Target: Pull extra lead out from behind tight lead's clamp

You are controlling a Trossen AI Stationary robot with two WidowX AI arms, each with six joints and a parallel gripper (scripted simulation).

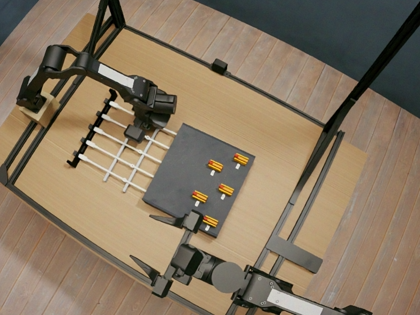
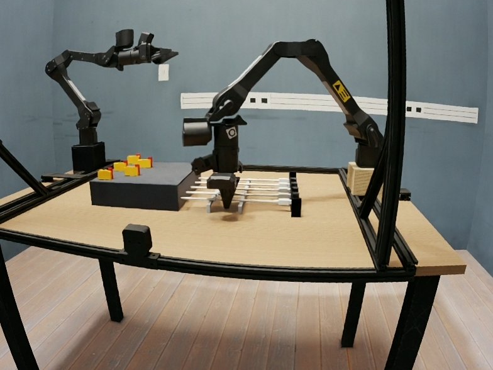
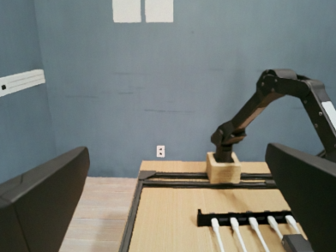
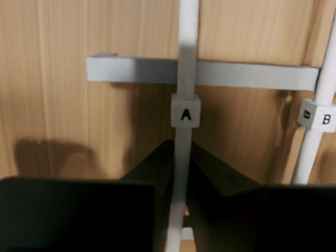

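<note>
Lead A (image 4: pixel 189 26) (image 1: pixel 120 108) (image 2: pixel 257 200) is white, with a tag A (image 4: pixel 185 113). My right gripper (image 4: pixel 177 148) (image 2: pixel 226 205) is shut on lead A just beyond that tag in the right wrist view. Lead B (image 4: pixel 329 64) runs beside it, outside the fingers. All leads run from the black socket rail (image 1: pixel 73 161) (image 2: pixel 296 210) to the dark box (image 1: pixel 175 164) (image 2: pixel 133 194). Yellow-and-red handles (image 1: pixel 241 159) (image 1: pixel 215 165) (image 1: pixel 200 196) sit on the box top; their letters are too small to read. My left gripper (image 1: pixel 141 237) (image 3: pixel 179 153) is open and empty, high above the table.
Two grey support bars (image 1: pixel 126 186) (image 1: pixel 107 175) cross under the leads. The right arm reaches over the rail end from a wooden block (image 1: pixel 45 113) (image 3: pixel 224 171). A black frame (image 1: pixel 168 45) borders the table. The left arm reaches in beside the box corner in the top view.
</note>
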